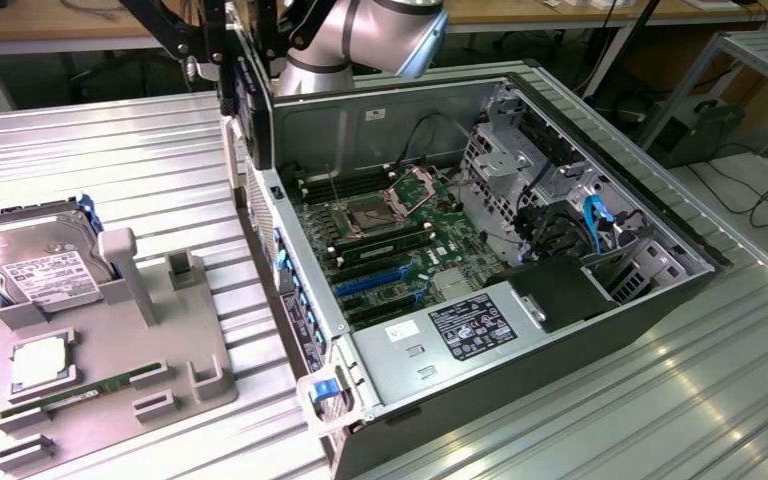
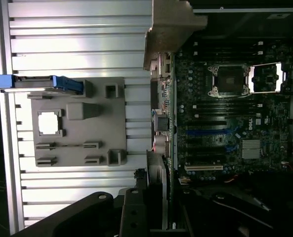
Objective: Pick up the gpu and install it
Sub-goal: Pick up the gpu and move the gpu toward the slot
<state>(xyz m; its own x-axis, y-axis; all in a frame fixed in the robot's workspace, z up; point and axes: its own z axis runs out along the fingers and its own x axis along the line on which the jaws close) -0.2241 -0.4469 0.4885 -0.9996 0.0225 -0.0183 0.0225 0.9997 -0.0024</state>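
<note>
- The gripper (image 1: 235,50) is pinching its fingers together on the top edge of the gpu (image 1: 251,120), as far as I'm seeing, so I'm calling the pick-up part done.
- The gpu is hanging upright in the air with its black face showing. It's hovering over the far corner of the open pc case (image 1: 357,130) on the exterior view's left, just beside the case wall and well above the motherboard (image 1: 398,240).
- In the wrist view the gpu (image 2: 156,173) is showing edge-on between the gripper (image 2: 158,212) fingers, and it's lining up more with the case edge than with any slot.
- Nothing is sitting in the blue expansion slots (image 1: 371,285), so the install isn't happening yet. The card isn't over them or seated in one.
- The grey parts tray (image 1: 204,385) on the exterior view's left is holding the hard drive (image 1: 31,265) and the memory stick (image 1: 84,393), both lying untouched.
</note>
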